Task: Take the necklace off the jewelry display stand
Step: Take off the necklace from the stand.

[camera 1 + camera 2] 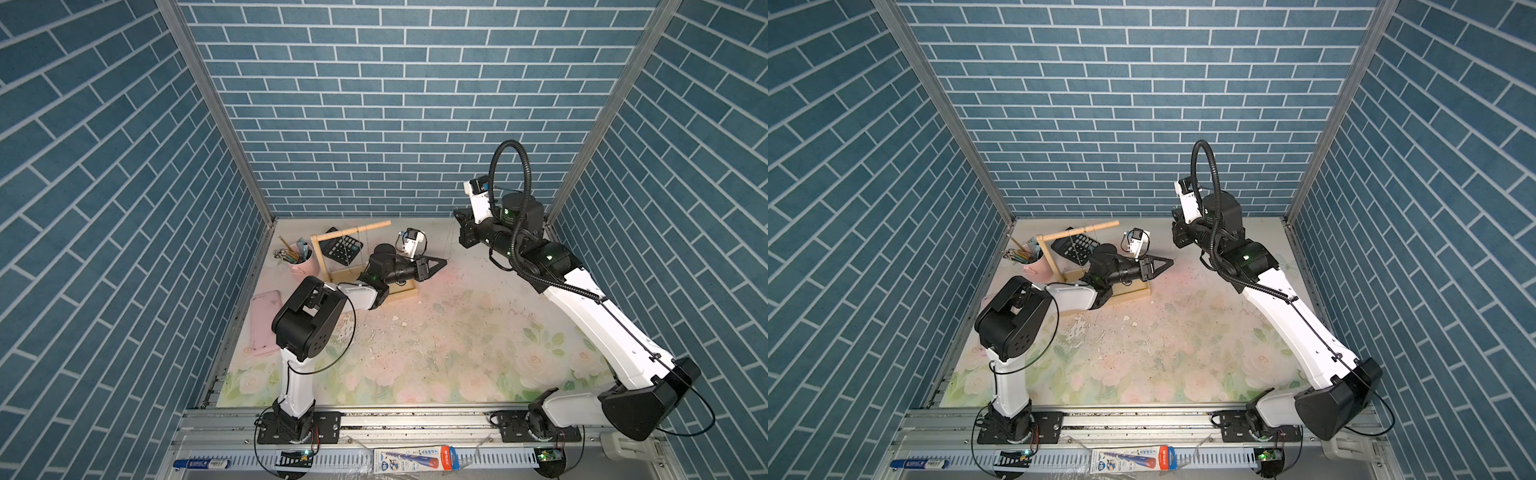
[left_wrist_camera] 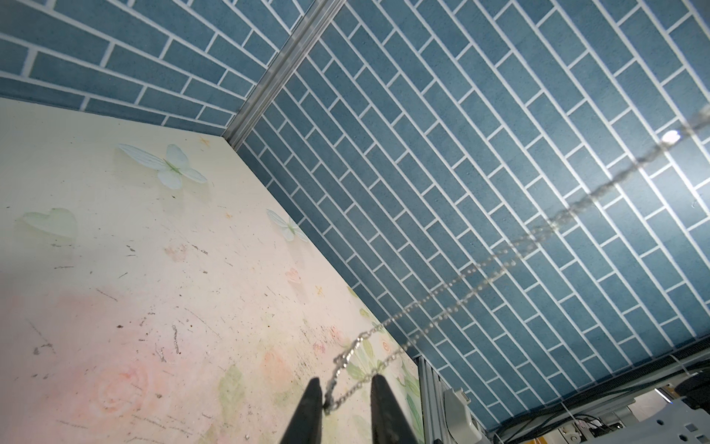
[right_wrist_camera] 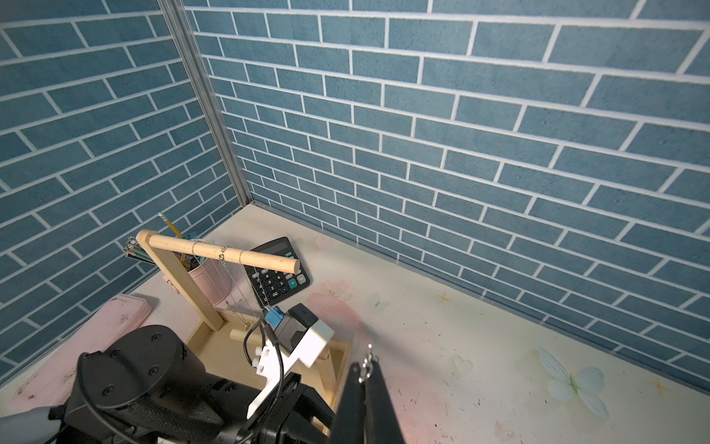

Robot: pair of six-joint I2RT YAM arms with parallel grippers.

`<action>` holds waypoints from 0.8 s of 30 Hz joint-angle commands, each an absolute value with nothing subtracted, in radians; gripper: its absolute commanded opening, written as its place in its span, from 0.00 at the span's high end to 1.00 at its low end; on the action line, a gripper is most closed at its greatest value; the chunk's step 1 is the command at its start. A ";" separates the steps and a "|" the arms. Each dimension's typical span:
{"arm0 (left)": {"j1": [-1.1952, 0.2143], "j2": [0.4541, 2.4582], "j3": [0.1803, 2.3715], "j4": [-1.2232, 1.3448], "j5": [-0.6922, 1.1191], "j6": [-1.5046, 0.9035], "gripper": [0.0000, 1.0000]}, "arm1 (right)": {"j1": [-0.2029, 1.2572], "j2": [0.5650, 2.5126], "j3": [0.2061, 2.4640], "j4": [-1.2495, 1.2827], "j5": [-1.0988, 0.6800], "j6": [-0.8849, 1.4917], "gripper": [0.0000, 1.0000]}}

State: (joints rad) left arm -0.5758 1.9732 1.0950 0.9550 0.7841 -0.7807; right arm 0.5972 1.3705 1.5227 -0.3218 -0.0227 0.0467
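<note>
1. In both top views: boxed in on three sides by matte blue brick-pattern walls (image 1: pixel 395 104) (image 1: pixel 1142 104), with ribbed aluminium corner posts (image 1: pixel 216 108). Floored by a glossy floral tabletop (image 1: pixel 457 332) (image 1: pixel 1163 332) in pale pink and green, scuffed and speckled with dark grit. At far left, the jewelry display stand (image 1: pixel 319 257) (image 1: pixel 1075 232), of smooth pale wood, with a round dowel on top and a flat tray base. Close by it, a pink cylindrical pencil cup (image 1: pixel 303 264) and a black calculator (image 1: pixel 343 249). Near the left wall, a flat pink rounded case (image 1: pixel 264 324). Low and just right of the stand's base, the left gripper (image 1: pixel 444 262) (image 1: pixel 1170 262). Raised at far right, the right arm (image 1: pixel 582 307).

2. Left wrist view: same tabletop (image 2: pixel 115 230), printed with butterflies and hearts, meeting the brick wall at a metal post. Black tapered fingers (image 2: pixel 313 388) of the left gripper (image 2: pixel 345 388) standing apart, clamped on nothing. Looped between them and lying against one finger, the necklace (image 2: pixel 357 342), a fine silvery link chain. Rising from there in two slanting strands, blurred at the far end.

3. Right wrist view: wall corner and tabletop (image 3: pixel 461 346) again. At the bottom edge, the right gripper (image 3: pixel 365 374), pinched closed on the clasp end of the necklace (image 3: pixel 367 361), apart from the stand (image 3: pixel 184 284). Over the stand's top dowel, three other thin chains (image 3: pixel 222 254) draped. Beyond them, the pencil cup (image 3: pixel 207 284) and the calculator (image 3: pixel 276 269).
</note>
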 commanded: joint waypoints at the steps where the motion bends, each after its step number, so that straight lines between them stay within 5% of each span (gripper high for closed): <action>1: -0.571 1.985 1.104 0.962 0.783 -0.760 0.77 | 0.593 1.347 1.512 -0.301 -0.030 0.054 1.00; 24: -0.571 1.976 1.105 0.949 0.796 -0.762 0.97 | 0.593 1.345 1.504 -0.306 -0.018 0.060 1.00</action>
State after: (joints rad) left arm -0.5758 1.9732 1.0950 0.9539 0.7837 -0.7734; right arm 0.5972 1.3697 1.5135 -0.3218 -0.0223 0.0471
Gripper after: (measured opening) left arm 0.057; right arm 0.044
